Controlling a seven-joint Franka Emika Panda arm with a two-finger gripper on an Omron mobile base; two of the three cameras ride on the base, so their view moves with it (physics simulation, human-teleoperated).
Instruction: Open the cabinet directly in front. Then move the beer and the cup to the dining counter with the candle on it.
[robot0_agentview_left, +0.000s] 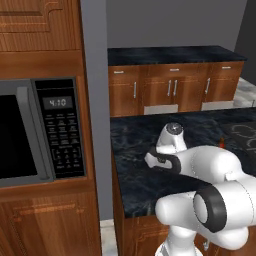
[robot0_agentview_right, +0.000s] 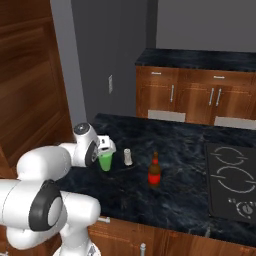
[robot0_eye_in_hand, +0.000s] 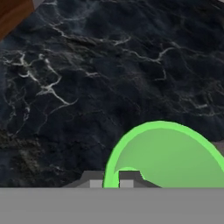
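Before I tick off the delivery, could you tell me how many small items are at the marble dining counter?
3: the cup in the gripper at the left, the candle beside it, the beer further right. The arm may hide others.

The arm reaches forward and low, its claw (robot0_agentview_right: 106, 152) pointing down, jaws pinched on the cup (robot0_agentview_right: 105, 161) rim

Dim, flat rendered light, soft faint shadows, no glare; pics low-res, slightly blurry.

Both base views overlook the dining counter (robot0_agentview_right: 175, 150) from behind (opposite sides); hand view hovers close above it.
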